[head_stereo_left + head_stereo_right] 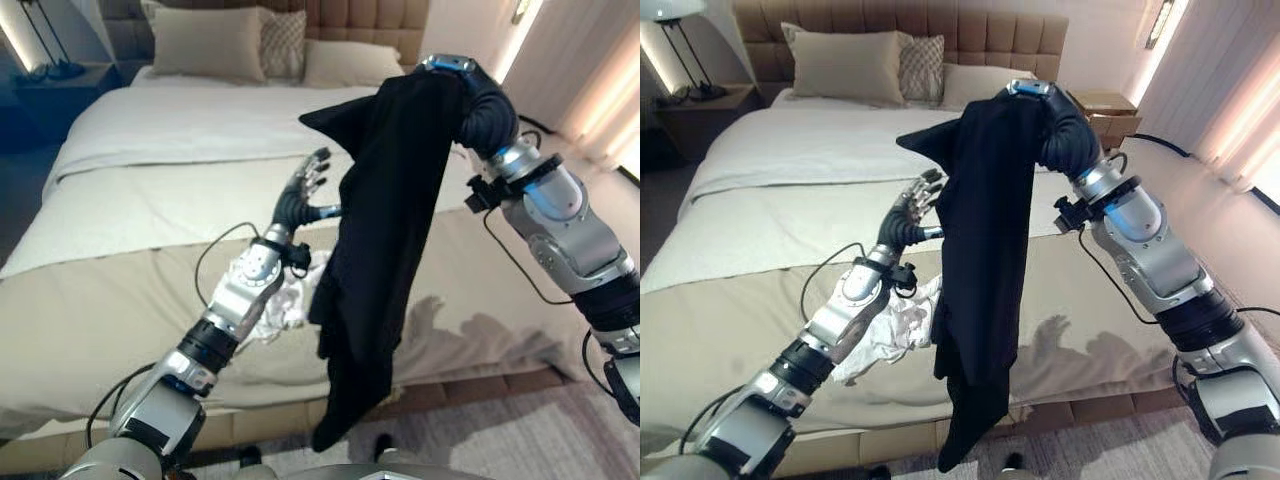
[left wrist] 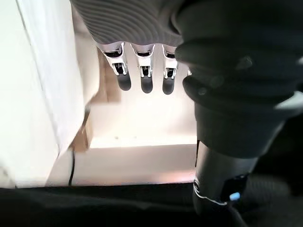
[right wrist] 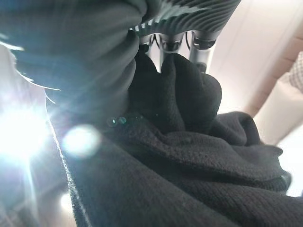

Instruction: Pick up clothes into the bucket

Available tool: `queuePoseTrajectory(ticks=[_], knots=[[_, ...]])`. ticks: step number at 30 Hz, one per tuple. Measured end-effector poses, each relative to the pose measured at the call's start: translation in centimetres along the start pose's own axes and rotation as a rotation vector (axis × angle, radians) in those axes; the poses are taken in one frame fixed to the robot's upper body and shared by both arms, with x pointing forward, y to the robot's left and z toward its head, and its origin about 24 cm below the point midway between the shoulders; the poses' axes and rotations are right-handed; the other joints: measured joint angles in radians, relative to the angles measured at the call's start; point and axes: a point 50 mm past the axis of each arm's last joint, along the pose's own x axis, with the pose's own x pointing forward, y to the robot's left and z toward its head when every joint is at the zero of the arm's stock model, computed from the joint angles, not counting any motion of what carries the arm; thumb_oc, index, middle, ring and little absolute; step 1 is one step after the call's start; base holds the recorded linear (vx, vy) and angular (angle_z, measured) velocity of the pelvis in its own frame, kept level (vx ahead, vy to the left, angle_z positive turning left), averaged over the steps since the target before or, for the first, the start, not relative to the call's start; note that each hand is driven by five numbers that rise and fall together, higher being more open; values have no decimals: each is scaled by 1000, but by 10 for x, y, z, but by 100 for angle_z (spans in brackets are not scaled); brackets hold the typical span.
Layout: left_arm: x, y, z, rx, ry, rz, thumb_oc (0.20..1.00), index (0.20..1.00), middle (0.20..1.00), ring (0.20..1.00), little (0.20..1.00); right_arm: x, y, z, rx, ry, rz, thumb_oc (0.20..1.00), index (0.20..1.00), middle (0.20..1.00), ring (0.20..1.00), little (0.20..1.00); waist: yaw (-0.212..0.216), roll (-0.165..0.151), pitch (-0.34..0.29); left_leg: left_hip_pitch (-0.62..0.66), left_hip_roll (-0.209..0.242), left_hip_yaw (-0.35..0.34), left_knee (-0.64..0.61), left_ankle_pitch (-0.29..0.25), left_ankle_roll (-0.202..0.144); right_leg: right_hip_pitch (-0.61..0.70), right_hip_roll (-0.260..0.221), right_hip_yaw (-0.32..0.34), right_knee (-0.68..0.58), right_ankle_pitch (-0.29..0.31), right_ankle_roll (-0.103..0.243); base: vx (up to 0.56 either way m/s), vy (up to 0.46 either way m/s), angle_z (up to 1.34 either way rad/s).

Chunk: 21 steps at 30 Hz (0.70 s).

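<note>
A long black garment [image 1: 385, 250] hangs high over the bed's foot, reaching down past the mattress edge. My right hand [image 1: 1060, 125] holds it up from the top, fingers [image 3: 165, 45] curled into the bunched black cloth [image 3: 189, 142]. My left hand [image 1: 305, 190] is raised beside the garment's left edge with straight fingers [image 2: 144, 78], and its thumb lies near the cloth. A crumpled white garment [image 1: 890, 335] lies on the beige cover below my left forearm.
The bed [image 1: 120, 200] has a white sheet, a beige cover at the foot and pillows [image 1: 205, 45] at the headboard. A nightstand with a lamp [image 1: 685, 95] stands at the left, another nightstand [image 1: 1110, 110] at the right. Carpet [image 1: 520, 440] shows below the bed.
</note>
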Motion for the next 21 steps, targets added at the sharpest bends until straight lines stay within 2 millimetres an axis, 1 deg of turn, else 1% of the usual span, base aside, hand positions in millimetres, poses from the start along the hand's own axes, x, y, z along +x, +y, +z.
queuePoseTrajectory(ticks=[1, 3, 5, 7, 9, 13, 18, 21], knots=[[-2, -6, -7, -22, 45, -47, 1000, 1000, 1000, 1000, 1000, 0, 1, -2, -2, 11, 11, 200, 200, 200, 200, 200, -1, 4, -9, 6, -1, 1, -11, 0, 0, 1, 0, 1, -3, 0, 0, 28, 4, -11], [-4, -13, -14, -54, 88, -97, 1000, 1000, 1000, 1000, 1000, -1, 2, -3, -3, 26, 17, 200, 200, 200, 200, 200, -2, 4, -10, 14, -1, 1, -15, 1, 0, 8, 0, 2, -6, 0, 0, 0, 0, 0], [-8, -25, -30, -177, 181, -185, 1000, 1000, 1000, 1000, 1000, -2, 5, -6, 15, 39, 32, 200, 200, 200, 200, 200, -10, 8, -30, 17, -1, 2, -22, 3, 0, 12, 1, 2, -13, 1, 0, 15, -2, 0], [-12, -31, -37, -288, 236, -245, 1000, 1000, 1000, 1000, 1000, -2, 6, -7, 37, 39, 34, 200, 200, 200, 200, 200, -21, 9, -31, 29, -1, 3, -28, 3, 0, 22, 2, 2, -17, 1, 0, 0, 0, 0], [-15, -38, -41, -349, 272, -306, 1000, 1000, 1000, 1000, 1000, -2, 8, -9, 40, 47, 46, 200, 200, 200, 200, 200, -28, 10, -43, 31, 0, 4, -31, 3, 0, 23, 2, 3, -20, 1, 0, 0, 0, 0], [-22, -52, -47, -387, 317, -439, 1000, 1000, 1000, 1000, 1000, -2, 12, -12, 45, 60, 73, 200, 200, 200, 200, 200, -31, 11, -66, 48, 5, 19, -46, 6, -1, 28, 9, 10, -26, 2, 2, 8, -11, -7], [-28, -56, -51, -455, 335, -502, 1000, 1000, 1000, 1000, 1000, -3, 10, -15, 45, 72, 65, 200, 200, 200, 200, 200, -30, 9, -76, 60, 13, 28, -54, 6, -1, 27, 19, 21, -27, 1, 2, 12, -4, -8], [-34, -59, -58, -537, 340, -490, 1000, 1000, 1000, 1000, 1000, -4, 5, -22, 43, 98, 43, 200, 200, 200, 200, 200, -30, 7, -84, 62, 13, 31, -56, 6, -1, 27, 19, 23, -28, 1, 2, 4, -1, -2]])
